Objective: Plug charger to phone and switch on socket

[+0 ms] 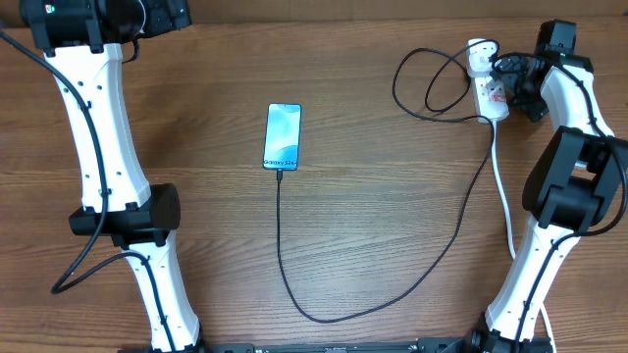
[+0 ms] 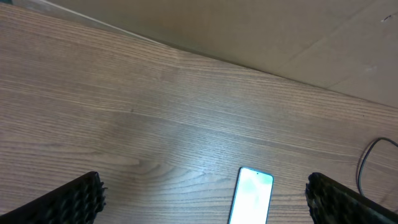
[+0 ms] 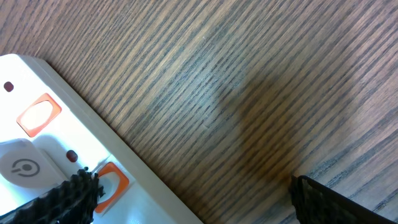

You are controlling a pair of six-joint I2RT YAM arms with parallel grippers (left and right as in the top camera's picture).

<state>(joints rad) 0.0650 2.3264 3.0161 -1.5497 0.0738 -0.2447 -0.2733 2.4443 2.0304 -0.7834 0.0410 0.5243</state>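
- I count 1 phone (image 1: 283,136), 1 charger (image 1: 279,226), 1 socket (image 1: 490,95) and 2 claws on the wooden table (image 1: 373,196).
- The phone lies flat, screen up and lit, a little left of centre in the upper half of the overhead frame.
- The charger's black cable meets the phone's lower edge, drops to the bottom of the frame, curves right, then climbs to the socket in the upper right and loops beside it. I cannot tell how deep the tip sits.
- The charger's round white adapter (image 1: 478,51) is at the socket's top end.
- 1 white cord (image 1: 505,206) runs from the socket down the right side of the frame.
- The left claw (image 2: 204,186) is spread wide and grips nothing. In its wrist view the phone (image 2: 252,196) shows at the bottom edge between the 2 fingers (image 2: 74,199), nearer the right one. Overhead, this claw sits in the upper left corner, well apart from the phone.
- The right claw (image 3: 193,193) is also spread wide with nothing pinched. It hangs just over the socket (image 3: 37,143), which fills the lower left of its wrist view.
- That view shows 2 orange-red switches (image 3: 38,115). The lower 1 is partly covered by 1 finger (image 3: 68,196), and I cannot tell whether they touch.
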